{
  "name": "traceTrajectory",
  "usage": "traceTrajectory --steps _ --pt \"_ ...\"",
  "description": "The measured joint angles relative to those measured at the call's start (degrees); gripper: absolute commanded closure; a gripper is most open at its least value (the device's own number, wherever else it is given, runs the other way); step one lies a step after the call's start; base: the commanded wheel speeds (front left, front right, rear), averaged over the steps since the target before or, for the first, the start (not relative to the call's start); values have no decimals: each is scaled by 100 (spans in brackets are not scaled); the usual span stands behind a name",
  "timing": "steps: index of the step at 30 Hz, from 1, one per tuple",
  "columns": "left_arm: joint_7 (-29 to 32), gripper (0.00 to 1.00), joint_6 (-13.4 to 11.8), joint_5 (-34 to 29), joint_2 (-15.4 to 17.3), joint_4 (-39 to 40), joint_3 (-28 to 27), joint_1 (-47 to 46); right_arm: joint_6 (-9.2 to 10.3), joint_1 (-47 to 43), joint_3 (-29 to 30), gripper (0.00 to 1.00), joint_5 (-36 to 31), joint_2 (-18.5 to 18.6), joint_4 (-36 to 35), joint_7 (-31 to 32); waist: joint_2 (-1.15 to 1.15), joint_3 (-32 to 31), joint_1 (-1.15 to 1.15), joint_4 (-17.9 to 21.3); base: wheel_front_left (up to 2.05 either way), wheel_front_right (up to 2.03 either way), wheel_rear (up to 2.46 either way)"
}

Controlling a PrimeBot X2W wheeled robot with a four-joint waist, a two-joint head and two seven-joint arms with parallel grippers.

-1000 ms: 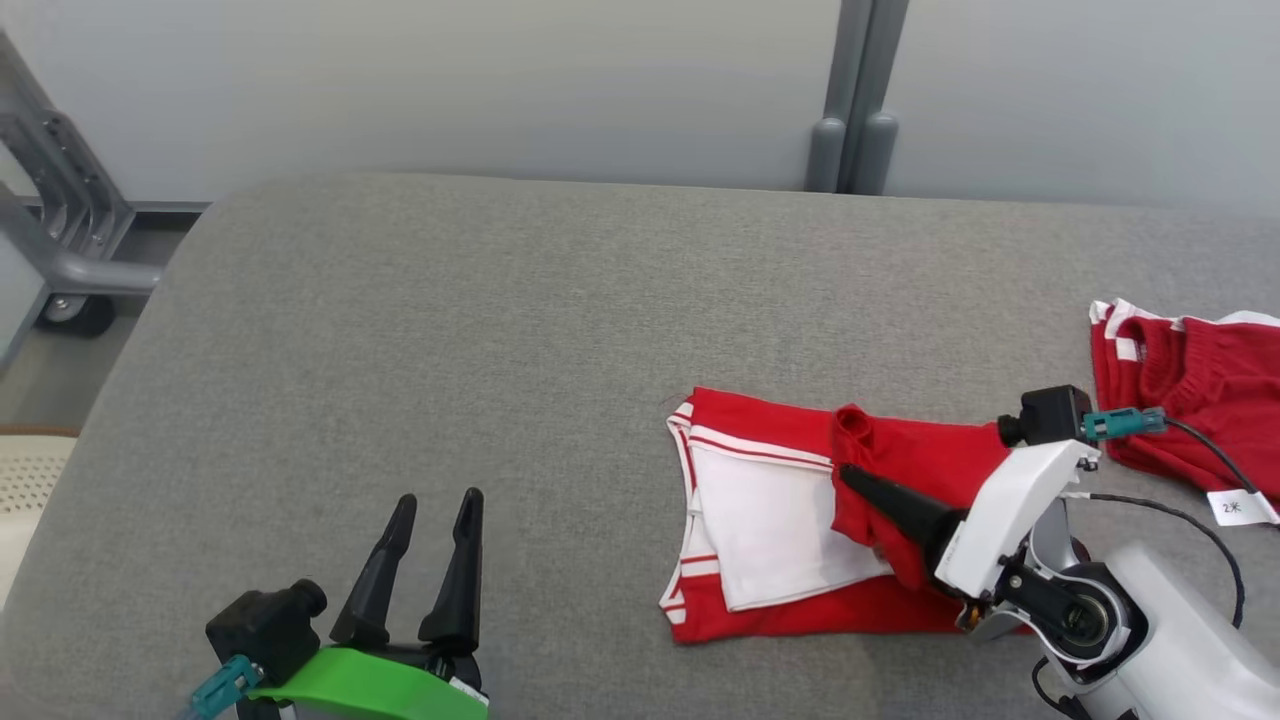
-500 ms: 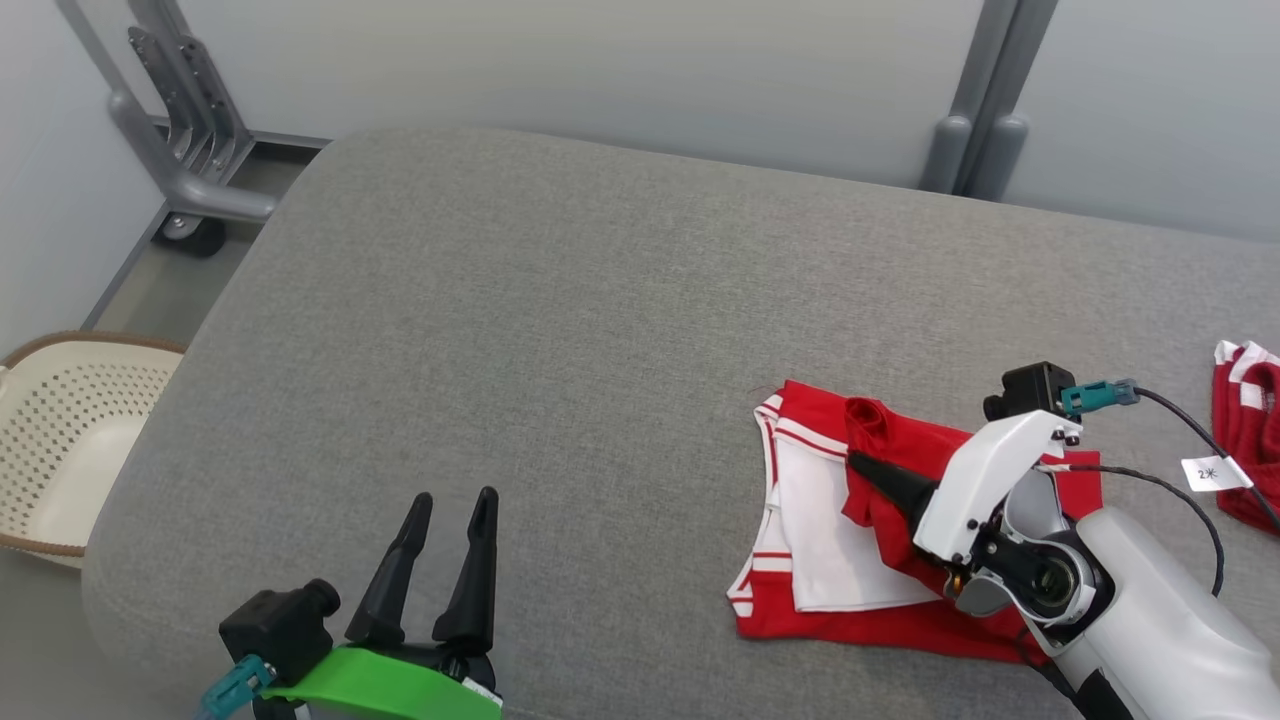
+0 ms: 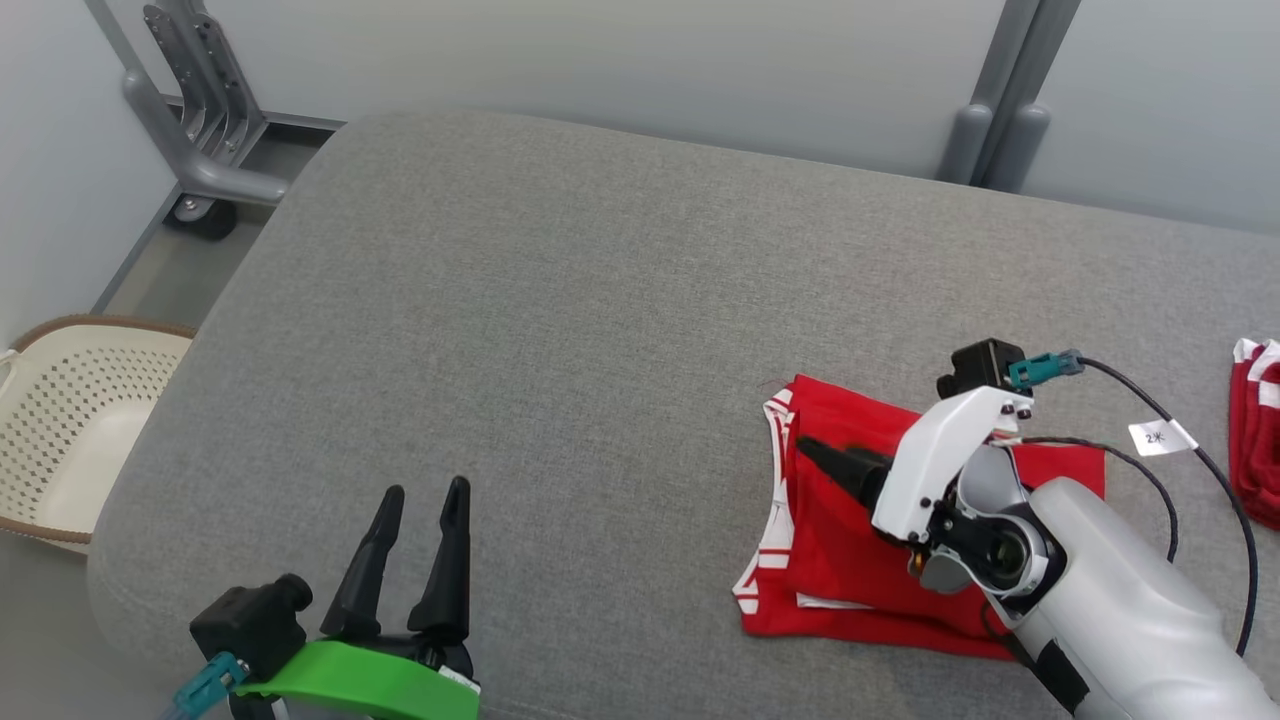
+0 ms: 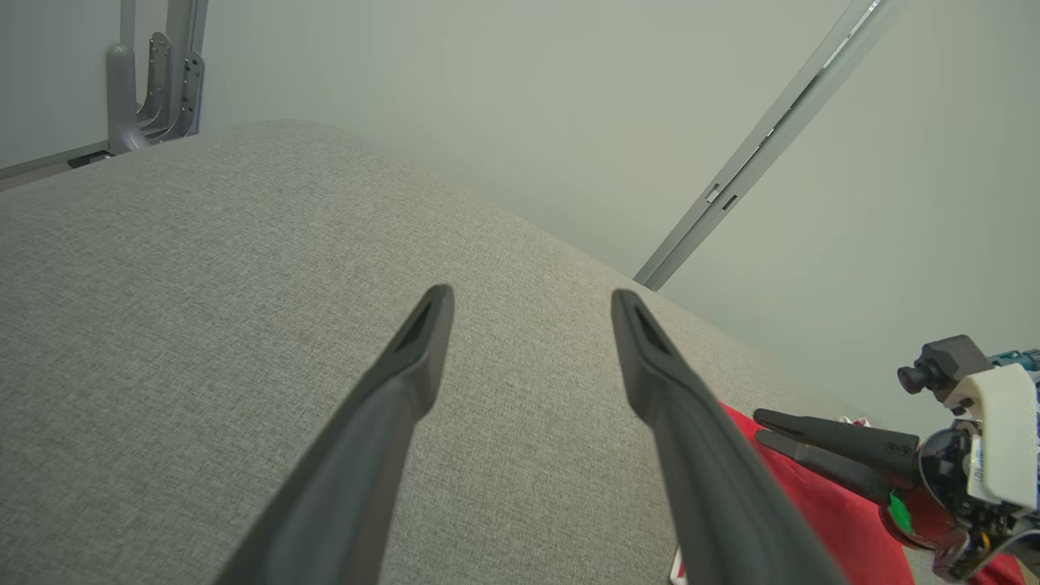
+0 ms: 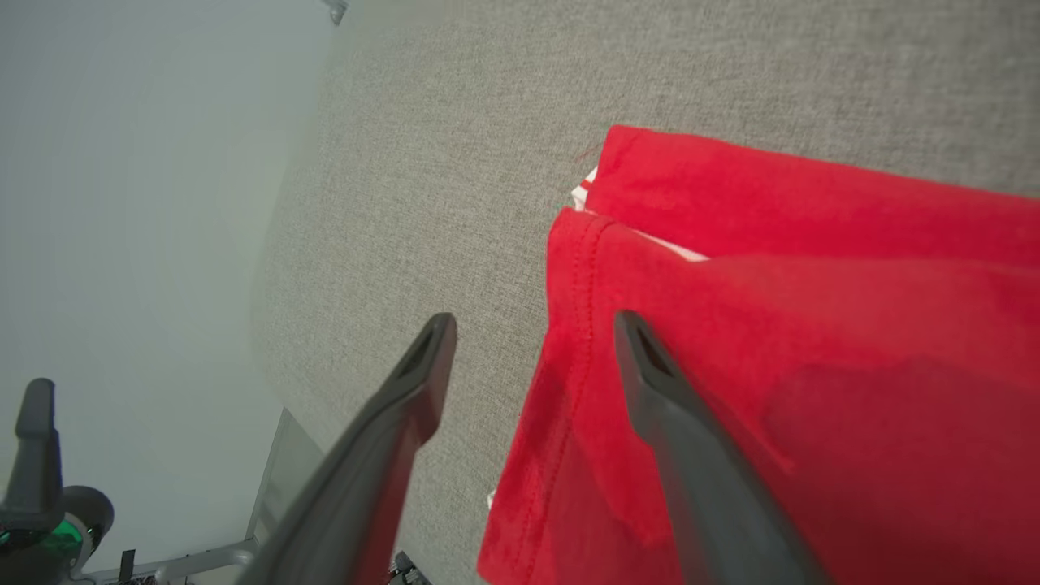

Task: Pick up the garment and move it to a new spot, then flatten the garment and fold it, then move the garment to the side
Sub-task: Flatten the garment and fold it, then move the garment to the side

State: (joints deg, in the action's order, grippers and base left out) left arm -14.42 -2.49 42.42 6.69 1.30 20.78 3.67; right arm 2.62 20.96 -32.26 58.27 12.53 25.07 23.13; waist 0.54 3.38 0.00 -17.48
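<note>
You seem finished folding: your right gripper (image 3: 812, 452) hangs wide open over the red shirt (image 3: 830, 560) at lower right, your left gripper (image 3: 425, 490) is wide too, so next grip the shirt and move it aside.

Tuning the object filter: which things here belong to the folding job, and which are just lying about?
Job: folded red garment, right gripper, grey table.
Lying about: second red garment, basket, metal stand.

Red garment (image 3: 840, 570) — white stripes; grey table (image 3: 550, 300), cream basket (image 3: 60, 420)
</note>
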Motion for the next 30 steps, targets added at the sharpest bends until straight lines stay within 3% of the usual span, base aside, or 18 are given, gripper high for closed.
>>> traceTrajectory --steps 8,19,30 --pt "0 0 1 -24 -7 4 -33 5 -234 411 250 0 34 -183 -342 -368 0 -45 0 221 0 0 0" --pt "0 0 45 -56 -16 79 -30 86 -472 262 584 0 -355 850 -360 -1000 0 -118 0 578 0 0 0" --pt "0 0 49 -90 -16 130 -9 166 -584 -653 430 0 -687 1203 -92 -1422 0 16 0 1011 0 0 0"
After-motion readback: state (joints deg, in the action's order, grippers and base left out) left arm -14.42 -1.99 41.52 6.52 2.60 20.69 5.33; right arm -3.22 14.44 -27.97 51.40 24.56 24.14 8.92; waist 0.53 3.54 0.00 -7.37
